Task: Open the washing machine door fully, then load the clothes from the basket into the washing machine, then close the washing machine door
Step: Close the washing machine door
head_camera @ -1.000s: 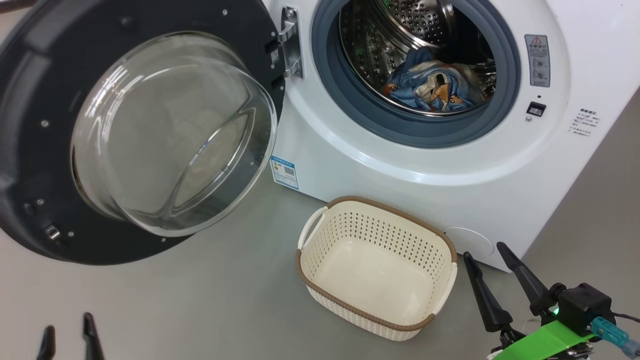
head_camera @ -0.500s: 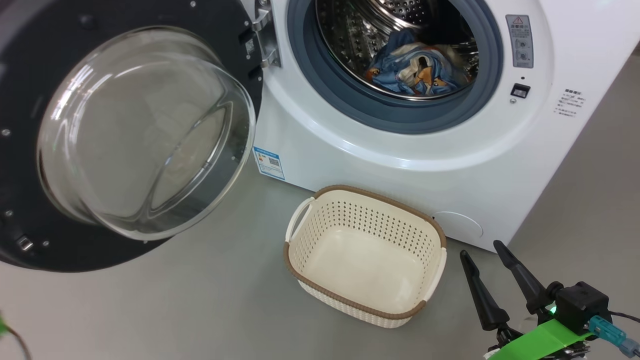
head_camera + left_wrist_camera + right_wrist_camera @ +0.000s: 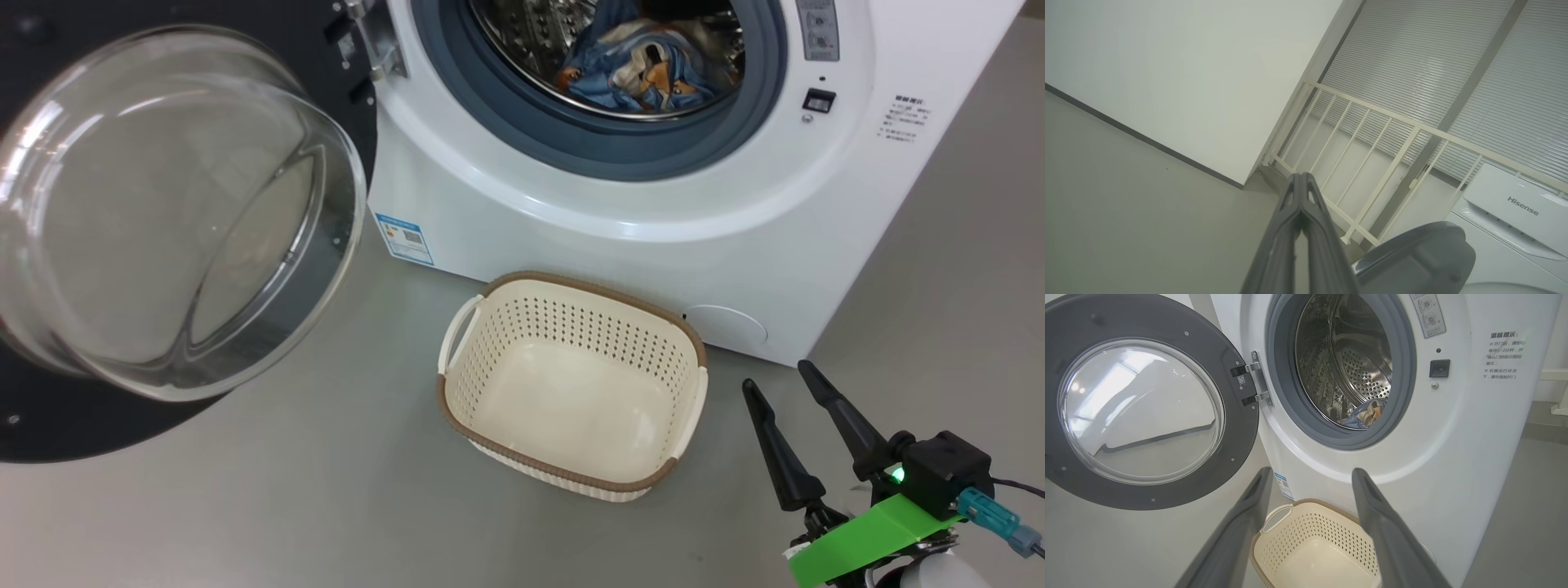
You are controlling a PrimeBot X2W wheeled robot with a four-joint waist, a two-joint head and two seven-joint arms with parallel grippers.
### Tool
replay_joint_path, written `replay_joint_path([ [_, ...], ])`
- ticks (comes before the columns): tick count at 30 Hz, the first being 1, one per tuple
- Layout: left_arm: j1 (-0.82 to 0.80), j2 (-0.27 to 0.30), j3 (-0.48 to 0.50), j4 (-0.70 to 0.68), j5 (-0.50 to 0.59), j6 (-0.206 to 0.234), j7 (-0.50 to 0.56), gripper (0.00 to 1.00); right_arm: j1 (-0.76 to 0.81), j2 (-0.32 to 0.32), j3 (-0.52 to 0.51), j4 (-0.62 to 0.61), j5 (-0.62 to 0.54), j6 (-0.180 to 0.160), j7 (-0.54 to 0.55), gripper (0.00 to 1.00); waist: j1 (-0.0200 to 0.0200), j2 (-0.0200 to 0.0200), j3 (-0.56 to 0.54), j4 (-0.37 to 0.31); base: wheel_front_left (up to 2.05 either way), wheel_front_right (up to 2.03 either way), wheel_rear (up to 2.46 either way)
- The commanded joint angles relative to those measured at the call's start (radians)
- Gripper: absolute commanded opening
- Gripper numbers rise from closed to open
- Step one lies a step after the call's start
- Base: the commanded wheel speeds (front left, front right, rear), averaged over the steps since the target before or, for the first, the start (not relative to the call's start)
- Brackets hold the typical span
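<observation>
Clothes (image 3: pixel 645 69) lay inside the washing machine (image 3: pixel 571 212), basket (image 3: pixel 571 331) before it empty. Your left gripper (image 3: pixel 1300 177) was clenched on nothing, your right gripper (image 3: pixel 775 376) spread. The door (image 3: pixel 1147 494) apparently needed closing next.

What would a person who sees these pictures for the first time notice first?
The big round washing machine door stands wide open at the left of the head view. Blue-and-orange clothes lie in the drum of the washing machine at the top, and the cream basket sits empty on the floor before it.
</observation>
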Motion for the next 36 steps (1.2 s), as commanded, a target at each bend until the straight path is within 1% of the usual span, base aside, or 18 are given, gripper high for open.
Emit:
replay_joint_path([
  [1,-0.043,0.092,0.024,0.019,-0.017,-0.004,0.033,0.0,-0.031,-0.012,0.023,-0.027,0.005,0.007,-0.005,1.0,-0.0001,0.0,0.022,-0.018,0.0,0.0,0.0],
  [5,-0.107,0.155,0.025,0.139,-0.105,-0.004,0.141,0.0,-0.045,-0.015,0.033,-0.026,0.006,0.007,-0.005,1.0,-0.0001,0.0,0.045,-0.029,0.0,0.0,0.0],
  [8,-0.13,0.197,0.004,0.197,-0.132,-0.004,0.204,0.0,-0.051,-0.018,0.036,-0.026,0.007,0.007,-0.005,1.0,-0.0001,0.0,0.062,-0.032,0.0,0.0,0.0],
  [10,-0.144,0.22,-0.027,0.233,-0.154,-0.004,0.261,0.0,-0.054,-0.021,0.037,-0.026,0.007,0.007,-0.005,1.0,-0.0001,0.0,0.072,-0.031,0.0,0.0,0.0],
  [14,-0.159,0.234,-0.069,0.263,-0.191,-0.004,0.349,0.0,-0.055,-0.028,0.036,-0.025,0.01,0.007,-0.005,1.0,-0.0001,0.0,0.079,-0.026,0.0,0.0,0.0],
  [20,-0.171,0.247,-0.113,0.289,-0.23,-0.004,0.437,0.0,-0.063,-0.036,0.038,-0.023,0.011,0.007,-0.005,1.0,-0.0001,0.0,0.083,-0.02,0.0,0.0,0.0],
  [23,-0.17,0.254,-0.131,0.292,-0.242,-0.004,0.465,0.0,-0.064,-0.039,0.039,-0.025,0.011,0.007,-0.005,1.0,-0.0001,0.0,0.085,-0.017,0.0,0.0,0.0],
  [36,-0.15,0.249,-0.188,0.262,-0.318,-0.004,0.567,0.0,-0.059,-0.042,0.036,-0.024,0.011,0.007,-0.005,1.0,-0.0001,0.0,0.08,-0.008,0.0,0.0,0.0],
])
